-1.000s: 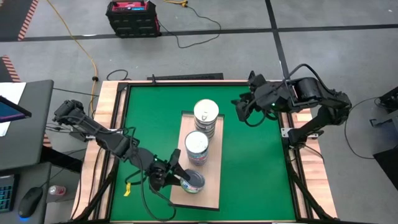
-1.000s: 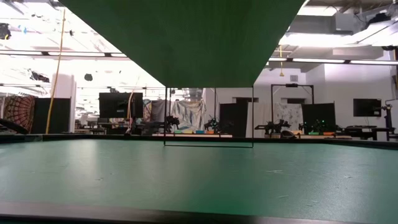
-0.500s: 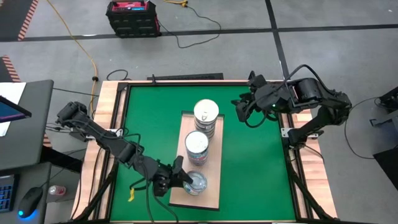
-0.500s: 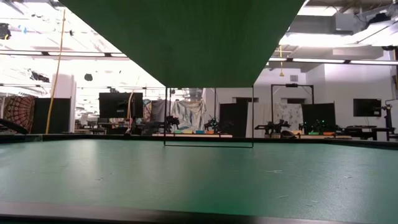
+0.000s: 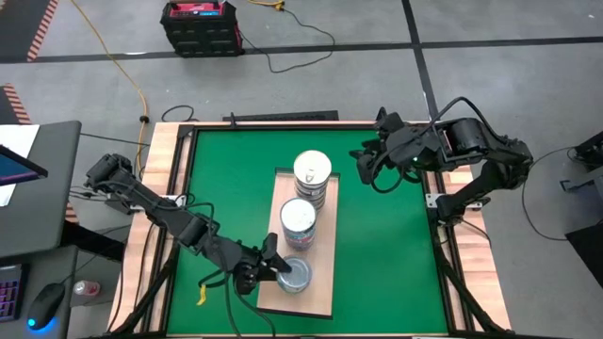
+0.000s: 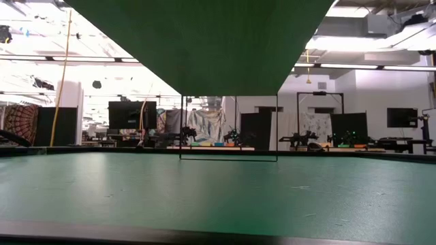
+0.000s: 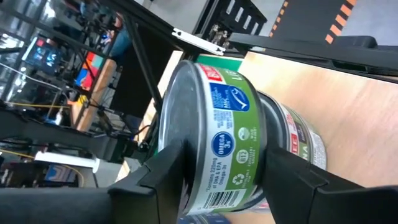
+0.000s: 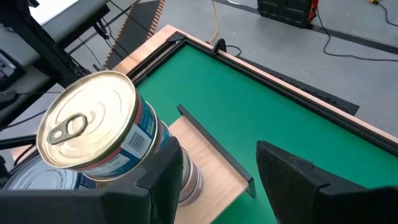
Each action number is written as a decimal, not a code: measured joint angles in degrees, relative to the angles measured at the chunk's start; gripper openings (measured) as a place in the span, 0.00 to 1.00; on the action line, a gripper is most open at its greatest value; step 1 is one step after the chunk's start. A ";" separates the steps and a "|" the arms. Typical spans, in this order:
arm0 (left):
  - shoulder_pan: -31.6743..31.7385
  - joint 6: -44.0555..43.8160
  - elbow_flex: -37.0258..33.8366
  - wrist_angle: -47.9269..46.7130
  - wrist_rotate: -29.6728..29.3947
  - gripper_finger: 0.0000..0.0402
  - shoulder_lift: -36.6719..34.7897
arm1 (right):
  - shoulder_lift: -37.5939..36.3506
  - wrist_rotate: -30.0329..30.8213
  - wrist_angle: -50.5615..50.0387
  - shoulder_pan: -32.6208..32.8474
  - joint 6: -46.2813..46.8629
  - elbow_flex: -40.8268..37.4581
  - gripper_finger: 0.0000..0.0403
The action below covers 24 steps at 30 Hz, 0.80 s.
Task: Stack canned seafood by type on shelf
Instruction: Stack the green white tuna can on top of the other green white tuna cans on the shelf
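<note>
High view, A: left gripper (image 5: 279,271) held the green-label can (image 7: 214,140) between its fingers, low over the board's (image 5: 325,240) near end.
B: Release next, I'd judge; right gripper (image 5: 364,168) idle, spread.

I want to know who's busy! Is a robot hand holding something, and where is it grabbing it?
The left gripper has a tin between its fingers, at its sides. The right gripper holds nothing.

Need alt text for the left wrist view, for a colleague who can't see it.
A silver-topped can with a green and white label sits between the left gripper's two dark fingers, above the pale wooden shelf. A second can shows just beneath it.
</note>
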 joint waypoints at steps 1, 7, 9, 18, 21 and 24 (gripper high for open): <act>0.01 0.00 -0.03 -0.06 0.08 0.46 0.00 | 0.00 0.00 0.24 -0.02 -0.06 0.00 0.57; 0.15 -0.67 -0.11 -0.39 1.33 0.53 0.09 | 0.00 0.00 0.51 -0.02 -0.34 0.00 0.57; 0.48 -1.03 -0.11 -0.39 1.93 0.56 0.07 | 0.00 0.00 0.49 -0.04 -0.36 0.00 0.57; 0.93 -2.43 -0.17 -0.52 2.42 0.68 -0.65 | 0.00 -0.02 0.48 -0.04 -0.36 0.00 0.57; 1.19 -1.32 -0.17 -0.26 2.45 0.70 -0.69 | 0.00 -0.02 0.47 -0.04 -0.36 0.00 0.57; 1.24 -0.81 -0.16 -1.02 2.45 0.70 -1.53 | 0.02 -0.01 0.47 -0.04 -0.68 0.00 0.57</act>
